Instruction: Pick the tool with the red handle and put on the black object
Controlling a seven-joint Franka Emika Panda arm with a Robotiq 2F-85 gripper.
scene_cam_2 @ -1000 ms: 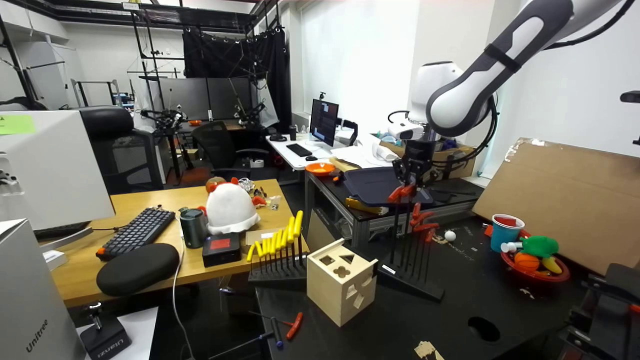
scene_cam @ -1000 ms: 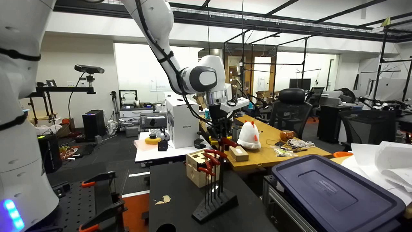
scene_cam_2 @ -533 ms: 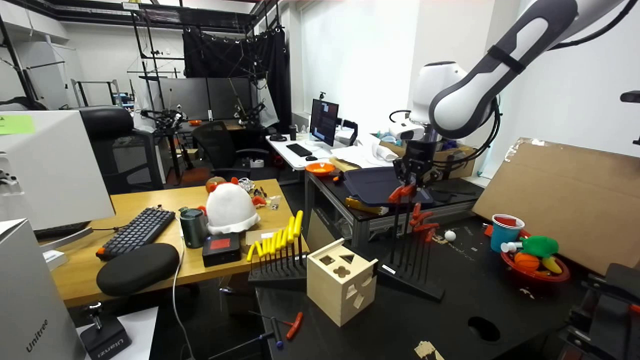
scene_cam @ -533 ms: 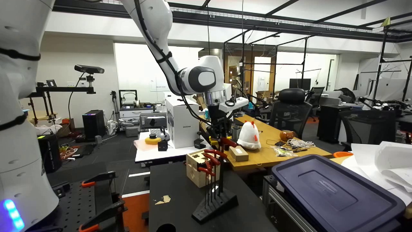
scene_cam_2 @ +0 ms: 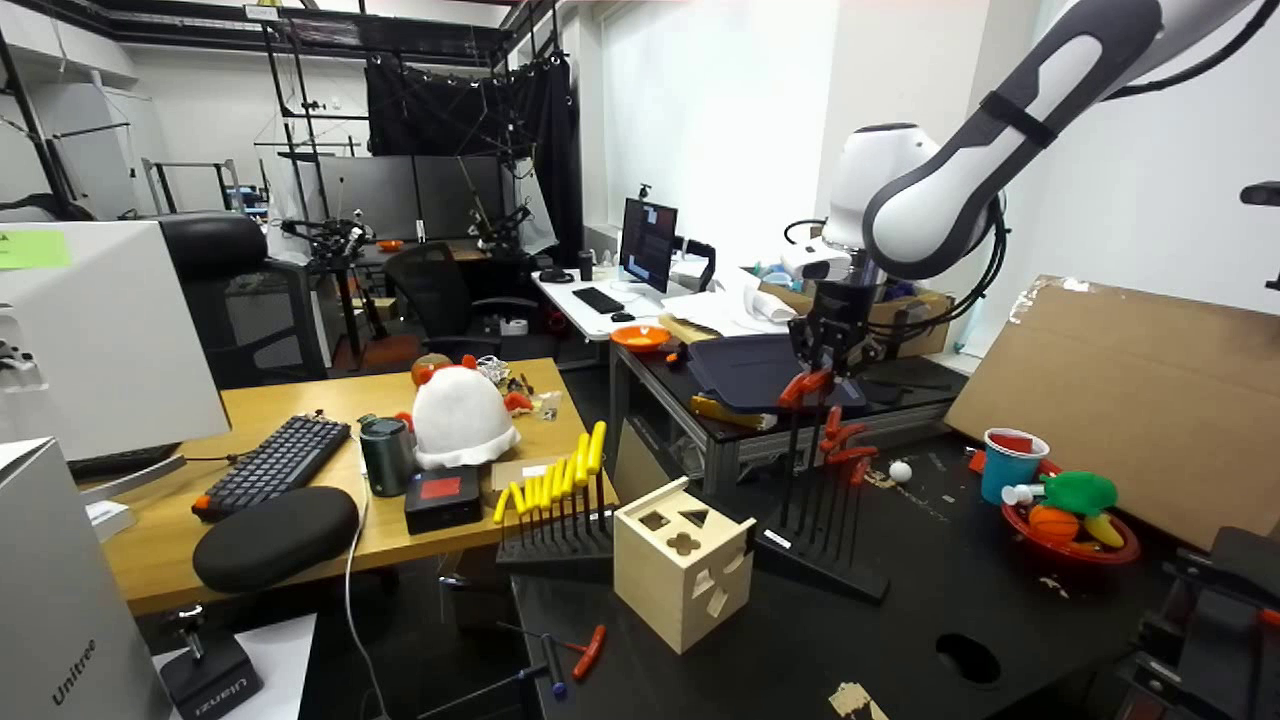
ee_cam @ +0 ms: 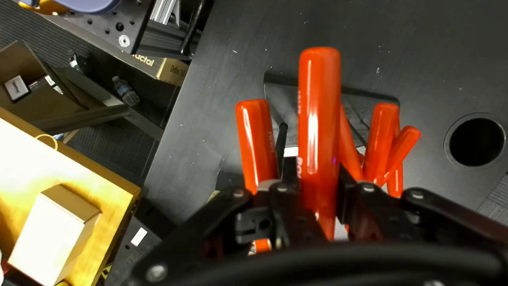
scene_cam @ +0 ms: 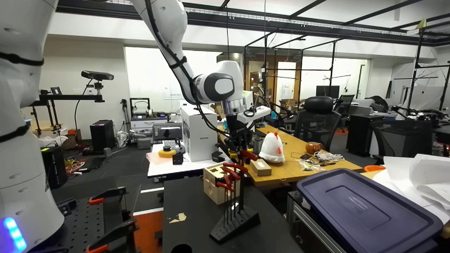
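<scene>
Black, jointed and pointing down, the pincer (ee_cam: 318,194) is clamped on a glossy red-handled tool (ee_cam: 319,119), one finger against each side of the handle. Beneath them spreads a broad black worktop (scene_cam: 193,232). On it stands a pale wooden cube (scene_cam_2: 645,580) with shapes cut through its faces. Near the cube sits a black wedge-shaped stand (scene_cam: 240,225), below the clamped tool; whether that tool's lower end is seated in it cannot be told. More upright tools with red handles (ee_cam: 381,135) on slim dark shafts rise from it. Also near the cube, a similar black stand (scene_cam_2: 555,565) carries a row of yellow-handled tools (scene_cam_2: 597,448). Elsewhere on the worktop are a round red bowl (scene_cam_2: 1085,564) of colourful toys (scene_cam_2: 1053,524) and a blue cup (scene_cam_2: 1008,472) with a white rim. One loose tool with a bright red handle (scene_cam_2: 590,652) lies flat near the cube, and a small white ball (scene_cam_2: 900,471) rests on the same surface.
</scene>
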